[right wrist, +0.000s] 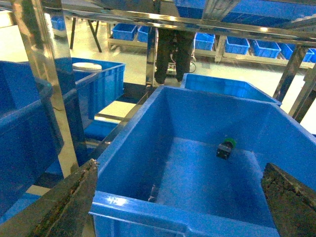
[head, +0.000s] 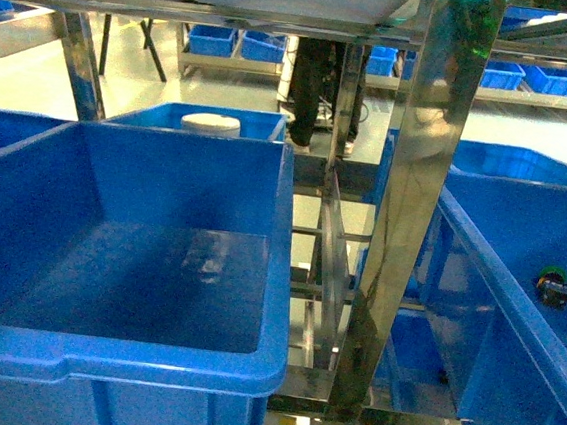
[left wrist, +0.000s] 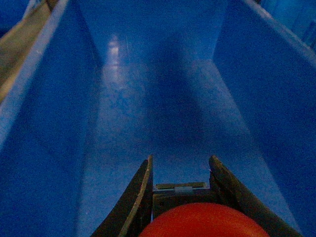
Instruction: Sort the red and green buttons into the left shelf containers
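The red button sits clamped in the left gripper, its domed cap filling the bottom of the left wrist view, with the two fingers closed against its body. The gripper hangs inside a big blue bin, whose floor below shows bare, so the button is over its target but not yet let go. In the head view only a dark sliver of that arm shows at the left edge, beside the left bin, which looks empty from there as well.

The green button lies on the floor of the right bin, near its back wall; the head view catches it as a small dark piece with a green top. The right gripper is spread wide and holds nothing, hovering at the near rim of that bin.

As I judge it, neither button is sorted yet. The red one is a release away from done; the green one has still to be picked up and carried across the metal shelf post to the left side.
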You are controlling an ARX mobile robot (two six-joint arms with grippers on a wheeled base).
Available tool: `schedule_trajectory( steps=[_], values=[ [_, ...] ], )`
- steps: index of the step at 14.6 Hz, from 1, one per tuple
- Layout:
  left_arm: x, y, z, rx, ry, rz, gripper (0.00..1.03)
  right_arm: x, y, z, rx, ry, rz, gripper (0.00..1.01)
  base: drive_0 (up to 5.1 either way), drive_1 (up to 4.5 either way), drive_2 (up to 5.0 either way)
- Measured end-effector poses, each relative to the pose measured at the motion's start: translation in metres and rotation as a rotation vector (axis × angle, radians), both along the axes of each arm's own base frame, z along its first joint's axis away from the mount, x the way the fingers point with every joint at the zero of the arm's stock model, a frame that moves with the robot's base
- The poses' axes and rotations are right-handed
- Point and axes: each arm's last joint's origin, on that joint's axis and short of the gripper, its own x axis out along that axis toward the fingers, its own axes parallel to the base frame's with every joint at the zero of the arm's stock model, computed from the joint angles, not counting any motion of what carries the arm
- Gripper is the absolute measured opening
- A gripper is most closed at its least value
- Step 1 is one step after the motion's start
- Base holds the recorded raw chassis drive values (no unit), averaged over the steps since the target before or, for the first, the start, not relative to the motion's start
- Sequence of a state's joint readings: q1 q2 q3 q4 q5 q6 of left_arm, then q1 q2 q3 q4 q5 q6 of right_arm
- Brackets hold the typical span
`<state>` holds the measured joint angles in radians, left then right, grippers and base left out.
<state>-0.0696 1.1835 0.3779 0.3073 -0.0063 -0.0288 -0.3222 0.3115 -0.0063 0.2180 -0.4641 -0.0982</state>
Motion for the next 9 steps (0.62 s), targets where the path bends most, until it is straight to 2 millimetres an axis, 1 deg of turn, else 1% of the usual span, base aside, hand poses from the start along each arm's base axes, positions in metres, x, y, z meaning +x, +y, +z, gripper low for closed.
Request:
schedule_trajectory(
  steps=[2, 5, 6, 7, 9],
  values=[
    [0.009, 0.003, -0.021, -0.008, 0.118, -0.005, 0.29, 0.000, 0.000, 0.000, 0.000, 0.000, 0.000, 0.98, 0.0, 0.00, 0.0],
    [0.039, 0.006, -0.029, -0.028, 0.171, -0.034, 0.29, 0.000, 0.000, 0.000, 0.000, 0.000, 0.000, 0.98, 0.0, 0.00, 0.0],
    [0.051, 0.009, -0.030, -0.037, 0.187, -0.034, 0.29, 0.000, 0.000, 0.000, 0.000, 0.000, 0.000, 0.98, 0.0, 0.00, 0.0],
    [0.058, 0.011, -0.027, -0.041, 0.183, -0.035, 0.29, 0.000, 0.000, 0.000, 0.000, 0.000, 0.000, 0.98, 0.0, 0.00, 0.0],
    [0.076, 0.011, -0.013, -0.047, 0.137, -0.038, 0.29, 0.000, 0.000, 0.000, 0.000, 0.000, 0.000, 0.98, 0.0, 0.00, 0.0]
  ],
)
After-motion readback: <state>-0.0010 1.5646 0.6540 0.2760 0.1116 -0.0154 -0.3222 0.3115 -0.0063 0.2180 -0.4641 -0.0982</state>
